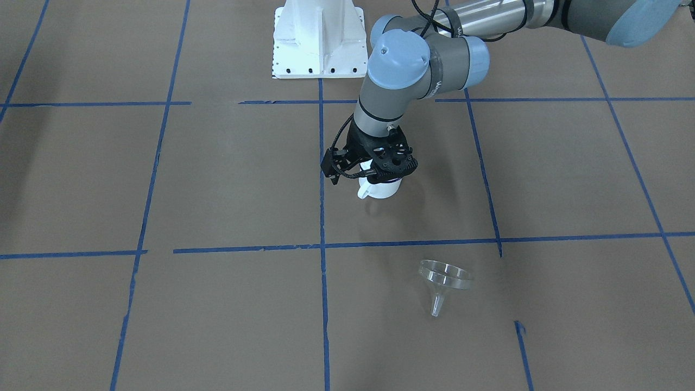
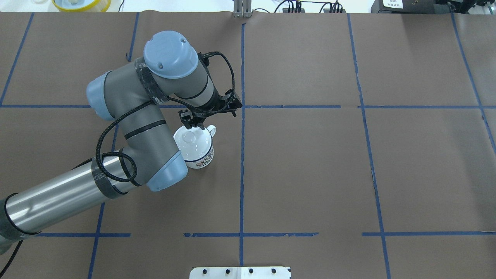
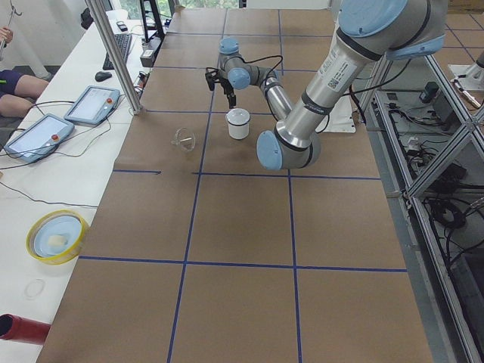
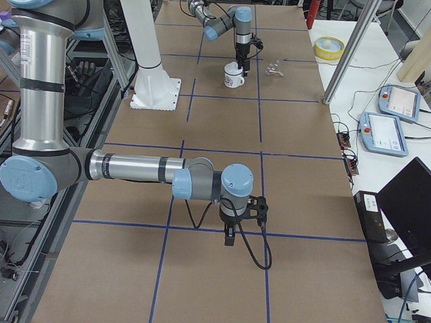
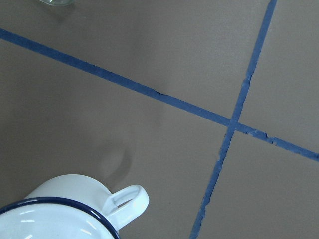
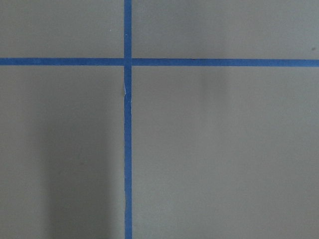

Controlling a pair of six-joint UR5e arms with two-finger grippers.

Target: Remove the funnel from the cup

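Note:
The clear funnel (image 1: 444, 276) lies on its side on the brown table, apart from the cup, spout toward the operators' side. It also shows in the left view (image 3: 183, 139) and the right view (image 4: 272, 67); the arm hides it in the overhead view. The white cup (image 2: 199, 155) with a blue rim stands upright, and a round white knobbed lid (image 2: 190, 136) seems to sit on it. My left gripper (image 2: 193, 124) hovers just above the cup's handle side and looks open and empty. My right gripper (image 4: 229, 237) hangs far away over bare table; it is open and empty.
The white robot base (image 1: 317, 41) stands behind the cup. A yellow bowl (image 3: 54, 236), two tablets (image 3: 91, 104) and a red tube (image 3: 19, 329) lie on the side bench beyond the table's edge. Metal posts (image 3: 113, 53) stand at that edge.

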